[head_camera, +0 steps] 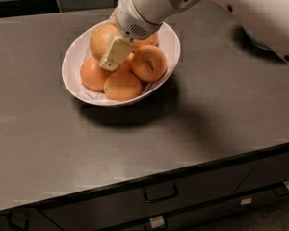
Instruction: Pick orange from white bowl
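The white bowl point(73, 83) stands on the dark counter at the upper left of centre, lined with white paper and full of oranges. The largest, palest orange point(100, 38) sits highest in it, at the back left. My gripper point(106, 49) reaches down from the upper right and is shut on this orange. One cream finger point(114, 53) lies flat against its right front side; the other finger is hidden behind it. Smaller, deeper orange fruits lie below at the left point(93, 74), the front point(122, 84) and the right point(149, 63).
My white arm point(241, 8) crosses the upper right of the view above the counter. The counter's front edge runs along the bottom, with drawers and handles point(160, 192) below it. A dark tiled wall lies behind the bowl.
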Tool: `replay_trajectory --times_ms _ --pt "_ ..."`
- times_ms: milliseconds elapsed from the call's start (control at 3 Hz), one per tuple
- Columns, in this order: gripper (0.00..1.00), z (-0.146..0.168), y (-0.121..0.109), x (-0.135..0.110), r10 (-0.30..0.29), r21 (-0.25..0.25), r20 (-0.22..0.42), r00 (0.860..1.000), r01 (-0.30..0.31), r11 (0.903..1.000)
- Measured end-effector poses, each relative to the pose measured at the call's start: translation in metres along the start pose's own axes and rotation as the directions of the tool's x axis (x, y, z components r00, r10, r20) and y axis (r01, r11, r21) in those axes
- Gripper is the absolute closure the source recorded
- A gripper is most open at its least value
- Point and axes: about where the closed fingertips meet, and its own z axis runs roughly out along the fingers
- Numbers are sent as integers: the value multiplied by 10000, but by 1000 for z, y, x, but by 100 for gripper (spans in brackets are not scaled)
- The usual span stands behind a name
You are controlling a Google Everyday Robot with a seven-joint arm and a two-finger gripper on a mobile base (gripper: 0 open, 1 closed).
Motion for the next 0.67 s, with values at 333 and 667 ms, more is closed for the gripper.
replay_trajectory --times_ms 333,667 --pt "100 -24 -6 -30 -502 461 125 9987 496 9977" --pt "100 -25 -6 -30 -511 474 128 9986 504 9976"
